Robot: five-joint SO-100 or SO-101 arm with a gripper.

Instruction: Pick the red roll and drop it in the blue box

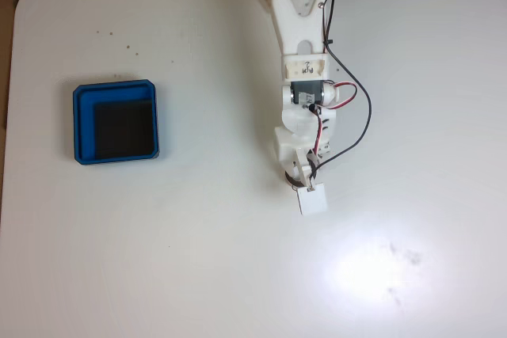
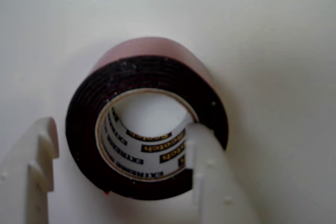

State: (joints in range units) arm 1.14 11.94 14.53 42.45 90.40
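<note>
Two white fingers (image 2: 37, 177) fill the near edge of the wrist view, one at the left outside the red roll (image 2: 152, 129), the other poking up into its pale hollow centre. So my claw (image 2: 123, 174) is spread and straddling the roll's near wall, not yet pinching it. The roll lies flat on the white bench (image 2: 278, 40), and in the fixed view it is mostly hidden under the claw (image 1: 305, 184), well to the right of the blue box (image 1: 116, 121).

I judge the roll light and stiff: wound tape on a cardboard core, unlikely to crush. Its outer face looks smooth and may slip, so I would grip through the wall, one finger inside the core and one outside, low and square.
</note>
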